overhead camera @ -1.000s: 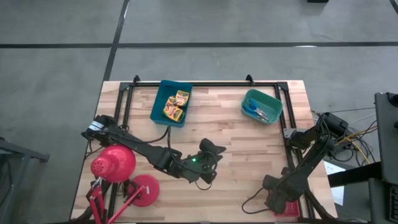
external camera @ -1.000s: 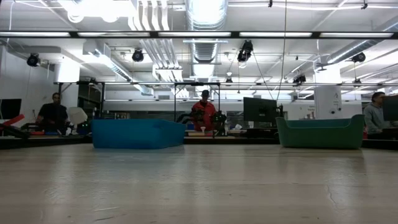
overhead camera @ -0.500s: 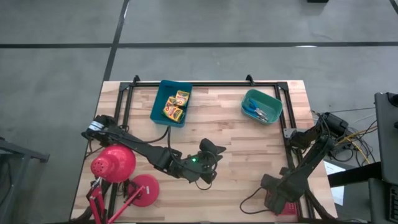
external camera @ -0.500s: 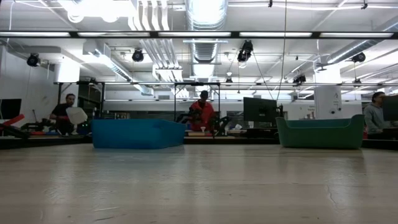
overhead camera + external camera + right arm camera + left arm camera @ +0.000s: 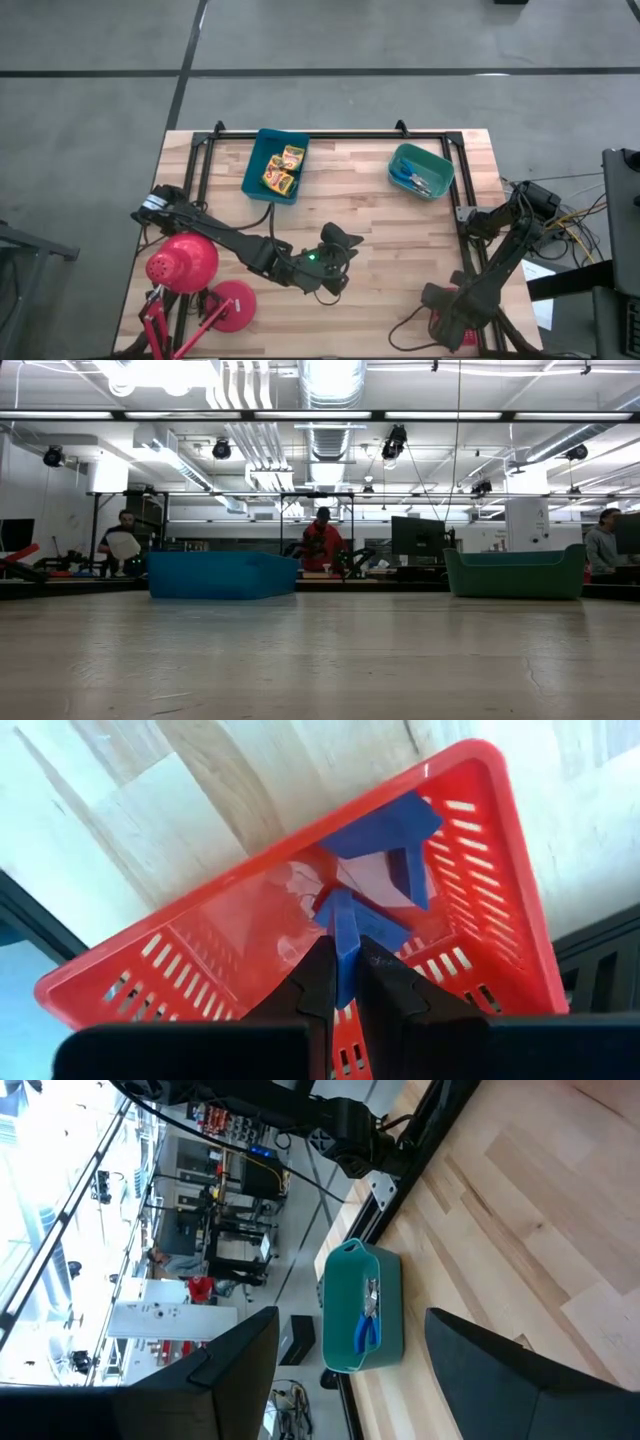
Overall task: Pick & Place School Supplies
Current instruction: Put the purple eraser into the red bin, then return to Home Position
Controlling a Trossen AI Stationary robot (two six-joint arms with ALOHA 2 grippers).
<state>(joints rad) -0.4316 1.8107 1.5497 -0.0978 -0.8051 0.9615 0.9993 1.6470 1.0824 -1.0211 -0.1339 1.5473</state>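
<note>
My right tool (image 5: pixel 340 982) is down in the red basket (image 5: pixel 480 900) at the near right corner of the table (image 5: pixel 380 215). Its two fingers (image 5: pixel 318 982) are almost closed, pinching a thin blue piece (image 5: pixel 345 935). More blue pieces (image 5: pixel 385 830) lie flat in the basket next to it. I cannot tell what these blue pieces are.

My left tool (image 5: pixel 345 1370) waits high over the middle of the table. Its fingers (image 5: pixel 235 1370) are partly open and hold nothing.

The blue tray (image 5: pixel 253 170) sits near the far edge of the table, toward the left. In it lie three yellow crayon boxes (image 5: pixel 282 169) with green and red print. The print is too small for me to read.

The teal tub (image 5: pixel 440 165) sits near the far edge, toward the right. In it lie blue-handled pliers (image 5: pixel 367 1330) and some tiny things I cannot make out.

A red desk lamp (image 5: pixel 183 263) stands at the near left corner of the table.

Across the room, past the table, a person in red (image 5: pixel 322 542) is standing.
</note>
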